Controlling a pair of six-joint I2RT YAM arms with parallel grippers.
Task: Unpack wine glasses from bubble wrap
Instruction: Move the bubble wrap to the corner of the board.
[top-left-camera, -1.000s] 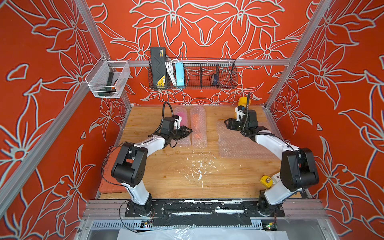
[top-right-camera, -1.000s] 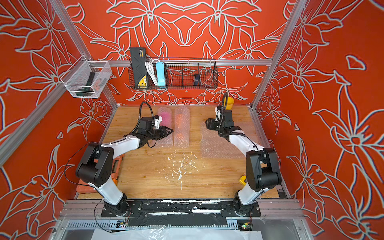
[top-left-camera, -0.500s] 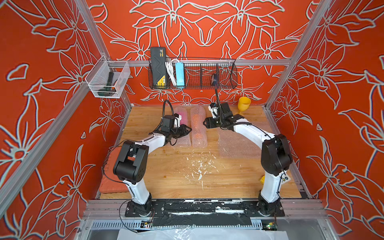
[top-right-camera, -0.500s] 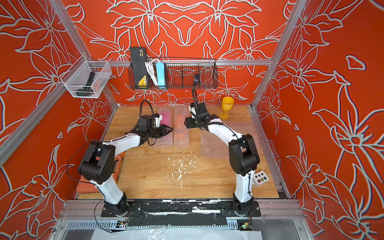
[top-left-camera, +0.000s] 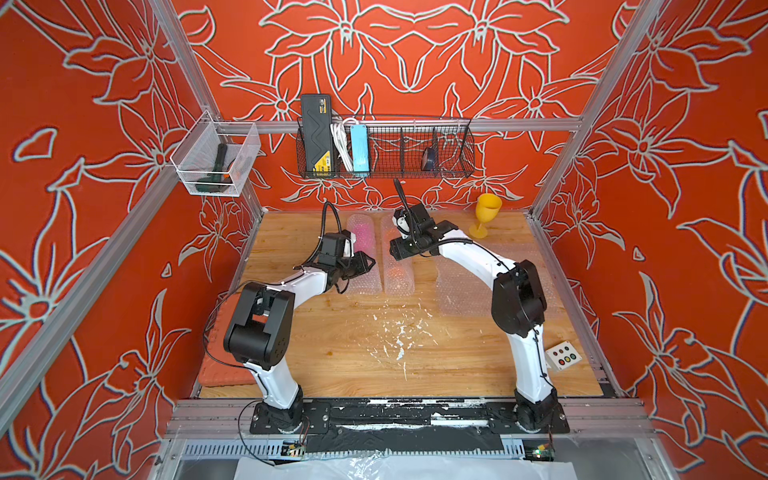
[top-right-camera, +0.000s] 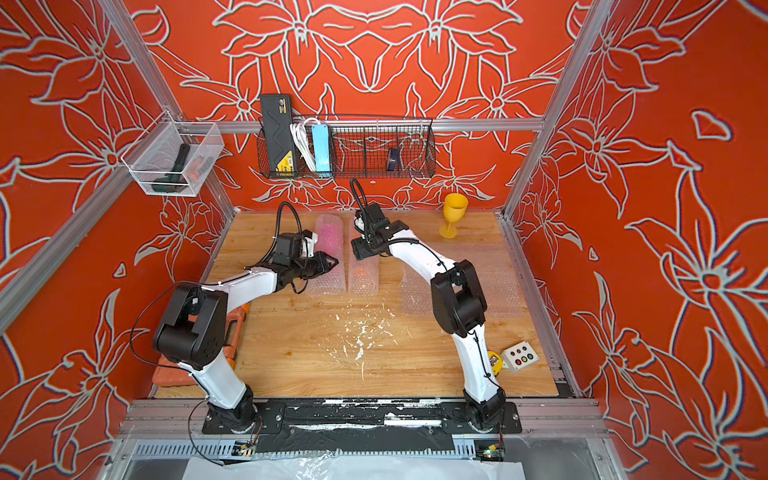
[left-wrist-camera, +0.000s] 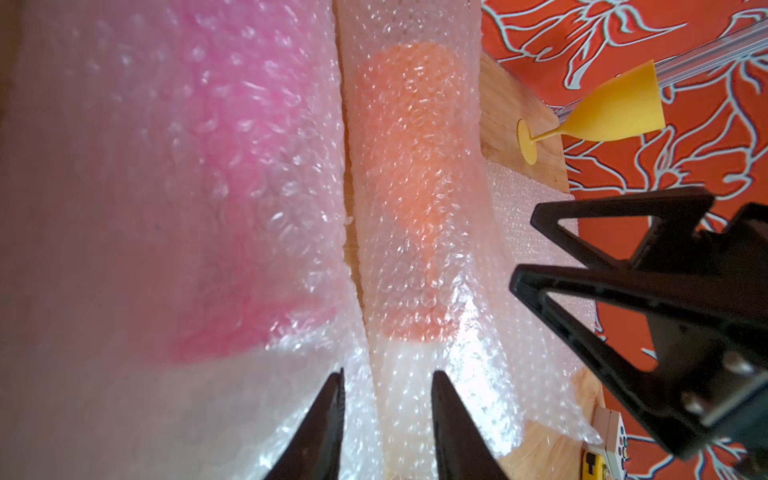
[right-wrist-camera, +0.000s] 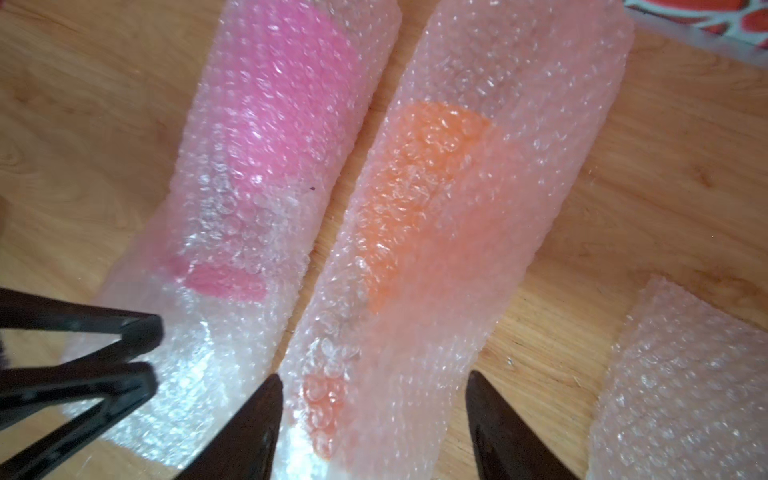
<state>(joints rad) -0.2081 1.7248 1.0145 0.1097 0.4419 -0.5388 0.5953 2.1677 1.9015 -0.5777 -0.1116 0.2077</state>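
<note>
A yellow wine glass (top-left-camera: 486, 210) (top-right-camera: 453, 212) stands upright and bare at the back right. Two bubble wrap rolls lie side by side mid-table: one showing pink (top-left-camera: 363, 245) (right-wrist-camera: 274, 124), one showing orange (top-left-camera: 398, 272) (right-wrist-camera: 419, 199). A flat bubble wrap sheet (top-left-camera: 465, 286) lies to their right. My left gripper (top-left-camera: 370, 262) (left-wrist-camera: 387, 374) hovers narrowly open at the near end of the pink roll, beside the seam between the rolls. My right gripper (top-left-camera: 395, 249) (right-wrist-camera: 374, 376) is open and straddles the orange roll.
A button box (top-left-camera: 563, 355) and a yellow tape measure (top-right-camera: 494, 359) sit at the front right. An orange case (top-left-camera: 220, 374) lies at the front left. White flecks (top-left-camera: 399, 332) mark the table's middle. A wire basket (top-left-camera: 386, 149) hangs on the back frame and a clear bin (top-left-camera: 214, 160) on the left frame.
My right arm swung left from the yellow wine glass at the back right to over the orange roll; the glass stays standing. The left gripper has barely moved.
</note>
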